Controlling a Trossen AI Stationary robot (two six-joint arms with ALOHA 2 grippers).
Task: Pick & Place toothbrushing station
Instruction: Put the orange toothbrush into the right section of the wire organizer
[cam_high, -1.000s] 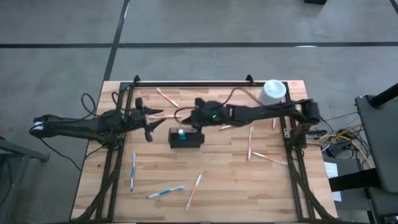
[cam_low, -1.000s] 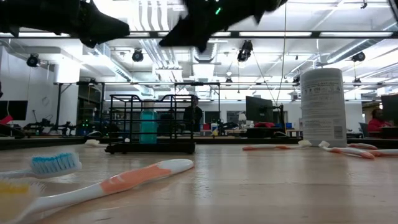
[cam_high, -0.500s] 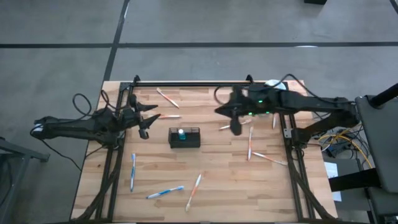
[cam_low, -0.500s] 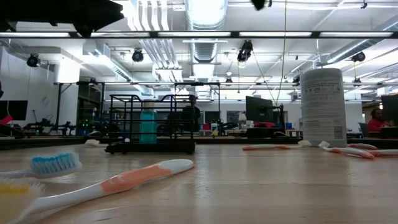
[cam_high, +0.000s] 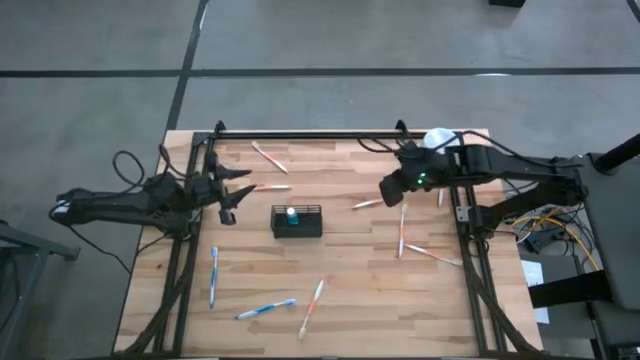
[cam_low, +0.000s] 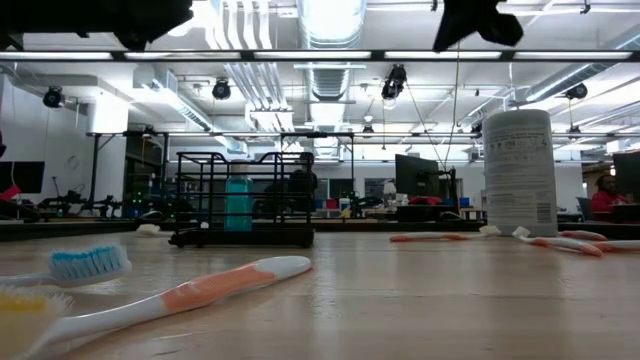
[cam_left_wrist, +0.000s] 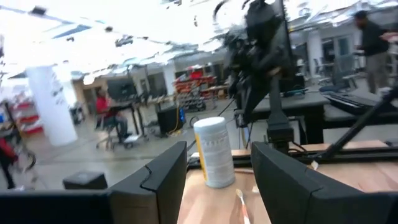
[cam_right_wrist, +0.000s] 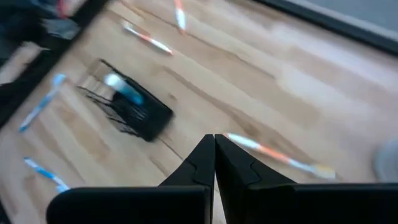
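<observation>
The toothbrushing station (cam_high: 297, 221), a small black wire basket, stands on the table's middle with a teal item upright inside; it also shows in the low view (cam_low: 245, 200) and the right wrist view (cam_right_wrist: 127, 107). Several toothbrushes lie loose around it, most of them orange-and-white (cam_high: 402, 230). My right gripper (cam_high: 387, 190) hangs shut and holds nothing, above the table to the basket's right, pointing slantwise down (cam_right_wrist: 214, 146). My left gripper (cam_high: 236, 192) stands open and holds nothing, left of the basket, raised off the table (cam_left_wrist: 217, 186).
A white-topped canister (cam_high: 437, 141) stands at the far right corner, partly under my right arm (cam_low: 520, 172). Blue toothbrushes (cam_high: 213, 275) lie near the left and front. An orange-and-white brush (cam_low: 190, 290) lies close to the low camera. Black frame rails (cam_high: 310, 133) border the table.
My right gripper, shut throughout, has swung from just over the basket toward the table's right edge, rising and rolling as it went. My left gripper has risen a little and tipped upward. The basket and the toothbrushes have kept their places.
</observation>
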